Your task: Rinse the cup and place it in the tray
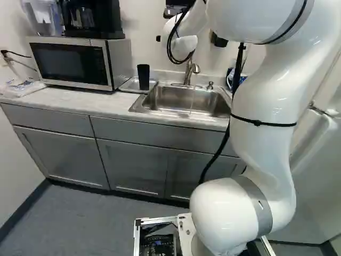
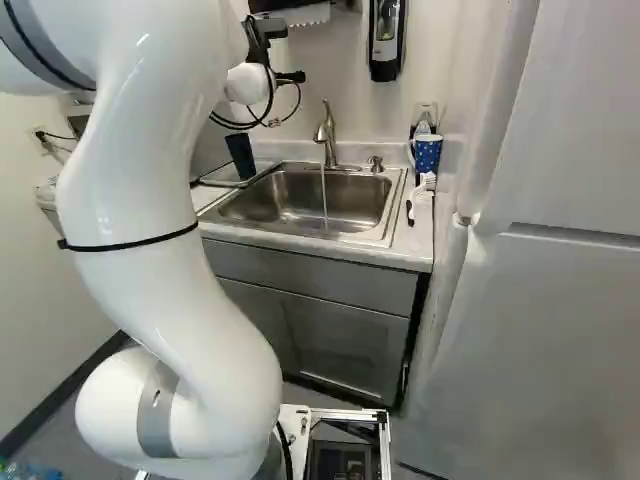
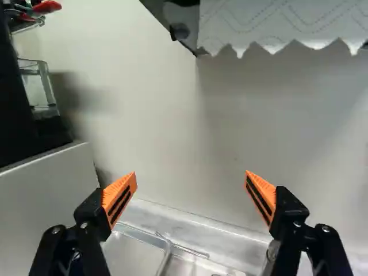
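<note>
My gripper (image 2: 262,38) is above the counter behind the sink, partly hidden by the wrist; its fingertips do not show in the base views. In the wrist view the gripper (image 3: 191,187) stands wide open, facing the wall with nothing between its orange pads. The dark cup (image 1: 143,77) stands on the clear tray (image 1: 128,85) between microwave and sink. It also shows as the cup (image 2: 240,155) in the right base view. Part of the tray (image 3: 135,250) lies below the gripper. Water runs from the faucet (image 2: 325,130) into the sink (image 2: 300,200).
A microwave (image 1: 74,61) with a black appliance (image 1: 90,18) on it stands left of the tray. Paper towel (image 3: 276,26) hangs on the wall above the gripper. A blue patterned mug (image 2: 427,152) and a white brush (image 2: 424,187) are right of the sink; a white fridge (image 2: 540,300) is nearby.
</note>
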### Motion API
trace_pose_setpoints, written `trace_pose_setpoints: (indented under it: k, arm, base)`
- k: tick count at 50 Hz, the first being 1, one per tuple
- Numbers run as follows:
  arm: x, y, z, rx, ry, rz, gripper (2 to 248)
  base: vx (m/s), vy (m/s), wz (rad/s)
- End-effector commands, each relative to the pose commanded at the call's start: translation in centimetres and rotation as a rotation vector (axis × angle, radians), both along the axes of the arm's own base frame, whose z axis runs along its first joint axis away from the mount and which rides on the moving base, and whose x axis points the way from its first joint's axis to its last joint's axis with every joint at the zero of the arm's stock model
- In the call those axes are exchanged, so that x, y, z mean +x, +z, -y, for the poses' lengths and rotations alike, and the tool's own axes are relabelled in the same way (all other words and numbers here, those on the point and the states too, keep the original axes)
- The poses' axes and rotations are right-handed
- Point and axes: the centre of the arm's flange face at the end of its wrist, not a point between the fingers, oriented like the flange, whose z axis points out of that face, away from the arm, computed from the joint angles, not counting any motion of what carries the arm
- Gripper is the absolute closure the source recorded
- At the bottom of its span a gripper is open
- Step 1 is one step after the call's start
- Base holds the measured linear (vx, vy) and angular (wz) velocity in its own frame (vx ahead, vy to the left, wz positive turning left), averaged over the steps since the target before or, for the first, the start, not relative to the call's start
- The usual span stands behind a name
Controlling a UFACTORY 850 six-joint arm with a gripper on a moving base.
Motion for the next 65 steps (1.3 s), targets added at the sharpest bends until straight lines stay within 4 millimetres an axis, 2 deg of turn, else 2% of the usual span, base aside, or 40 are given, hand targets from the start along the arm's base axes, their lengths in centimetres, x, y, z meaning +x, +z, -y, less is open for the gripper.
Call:
trace_pose_setpoints:
  k: [31,52,65]
  arm:
    - [-0.1,-0.5,4.6,-0.002,-0.071,-0.063,3]
    - [-0.1,-1.1,4.8,-0.004,-0.073,-0.130,3]
    - [-0.1,-1.5,6.1,-0.003,-0.091,-0.165,3]
  base:
    - [0.000,0.000,0.000]
    - [0.000,0.000,0.000]
    - [0.000,0.000,0.000]
